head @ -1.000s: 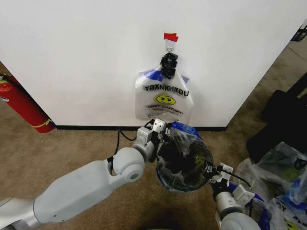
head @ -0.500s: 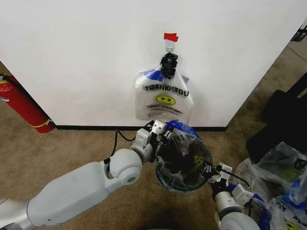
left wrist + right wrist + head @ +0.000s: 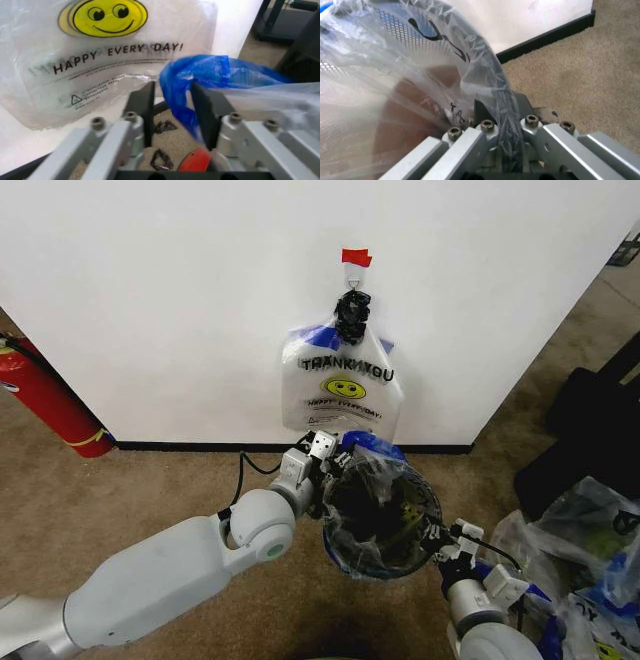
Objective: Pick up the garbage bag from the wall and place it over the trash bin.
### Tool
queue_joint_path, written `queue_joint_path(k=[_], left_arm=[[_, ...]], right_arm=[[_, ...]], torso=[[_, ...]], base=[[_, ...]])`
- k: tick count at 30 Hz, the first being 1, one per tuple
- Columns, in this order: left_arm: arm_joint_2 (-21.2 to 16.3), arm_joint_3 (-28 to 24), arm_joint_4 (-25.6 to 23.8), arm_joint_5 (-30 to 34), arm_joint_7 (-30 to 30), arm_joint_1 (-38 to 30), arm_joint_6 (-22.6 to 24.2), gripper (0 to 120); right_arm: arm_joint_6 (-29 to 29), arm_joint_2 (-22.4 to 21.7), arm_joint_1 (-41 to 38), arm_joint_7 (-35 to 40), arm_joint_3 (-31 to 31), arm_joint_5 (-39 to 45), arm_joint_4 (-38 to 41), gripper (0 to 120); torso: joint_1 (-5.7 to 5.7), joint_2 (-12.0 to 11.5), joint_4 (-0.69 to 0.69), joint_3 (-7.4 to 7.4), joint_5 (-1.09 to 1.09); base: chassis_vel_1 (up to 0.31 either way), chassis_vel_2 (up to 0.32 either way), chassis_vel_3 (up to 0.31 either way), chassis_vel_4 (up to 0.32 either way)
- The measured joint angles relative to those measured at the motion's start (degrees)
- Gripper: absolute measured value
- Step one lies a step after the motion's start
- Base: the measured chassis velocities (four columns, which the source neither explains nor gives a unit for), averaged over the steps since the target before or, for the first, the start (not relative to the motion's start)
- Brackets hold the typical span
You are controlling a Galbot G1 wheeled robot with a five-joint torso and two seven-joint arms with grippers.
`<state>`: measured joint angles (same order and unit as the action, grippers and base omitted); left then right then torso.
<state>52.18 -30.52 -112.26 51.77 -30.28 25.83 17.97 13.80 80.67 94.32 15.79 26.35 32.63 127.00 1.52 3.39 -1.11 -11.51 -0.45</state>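
A garbage bag (image 3: 345, 385) with a yellow smiley hangs from the hook (image 3: 353, 277) on the white wall (image 3: 180, 300), below a red tape strip. In front of it stands the trash bin (image 3: 382, 515), with a second clear bag (image 3: 395, 75) spread over its rim. My left gripper (image 3: 325, 455) is at the bin's far rim. In the left wrist view the left gripper (image 3: 175, 112) is open, and that bag's blue handle (image 3: 220, 71) runs loosely between its fingers. My right gripper (image 3: 450, 540) is at the right rim. The right gripper (image 3: 502, 127) is shut on the bin's rim (image 3: 490, 75) and the plastic over it.
A red fire extinguisher (image 3: 50, 405) leans on the wall at far left. A black fabric bag (image 3: 590, 420) and lumpy clear bags (image 3: 590, 520) lie on the carpet at the right. A black baseboard (image 3: 180, 447) runs along the wall's foot.
My left gripper has shifted slightly left and back from the bin's far rim. The bin, the hanging bag and my right gripper have stayed put.
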Motion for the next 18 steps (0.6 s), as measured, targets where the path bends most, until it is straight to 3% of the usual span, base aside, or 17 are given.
queue_joint_path(k=[8, 18], left_arm=[[0.3, -0.8, 3.2, 3.0, 2.4, -1.7, 0.3, 0], [-0.5, -1.4, 10.7, 3.7, 11.0, -3.4, 1.3, 0]], right_arm=[[-0.1, -1.0, 0.4, -0.5, 0.5, 0.9, 0.4, 0], [-1.0, -2.3, -0.1, -1.9, -1.0, 0.8, -0.2, 0]], torso=[[0.00, 0.0, 0.00, 0.00, 0.00], [0.00, 0.0, 0.02, 0.00, 0.00]], base=[[0.000, 0.000, 0.000, 0.000], [0.000, 0.000, 0.000, 0.000]])
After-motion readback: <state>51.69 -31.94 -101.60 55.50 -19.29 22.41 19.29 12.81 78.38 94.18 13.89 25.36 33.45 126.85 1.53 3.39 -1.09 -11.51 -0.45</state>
